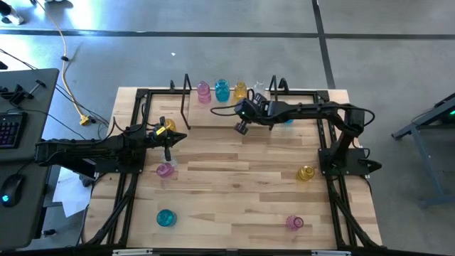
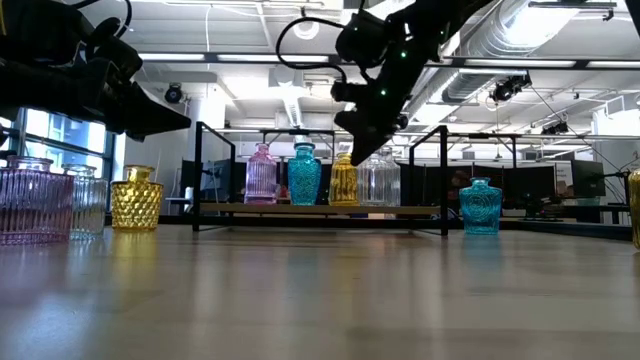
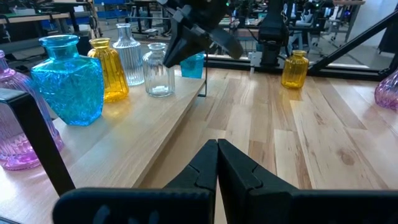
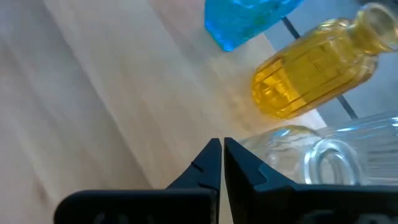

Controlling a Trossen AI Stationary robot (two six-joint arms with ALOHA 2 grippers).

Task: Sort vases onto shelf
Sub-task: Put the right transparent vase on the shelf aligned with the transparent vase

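Right gripper raised just in front of the shelf, fingers together, holding nothing. Directly beyond its tips, on the shelf: yellow vase, teal vase, clear vases, with a pink vase at the row's end. Left gripper closed and empty over the table, a pink vase just beside it, a yellow vase close behind.

- Setting: open-plan robotics lab or workshop.
- Ceiling: bare ducts and strip lights, industrial fit-out.
- Floor: grey concrete, with a yellow cable trailing across it.
- Beside the wooden table: a desk with a keyboard and mouse.
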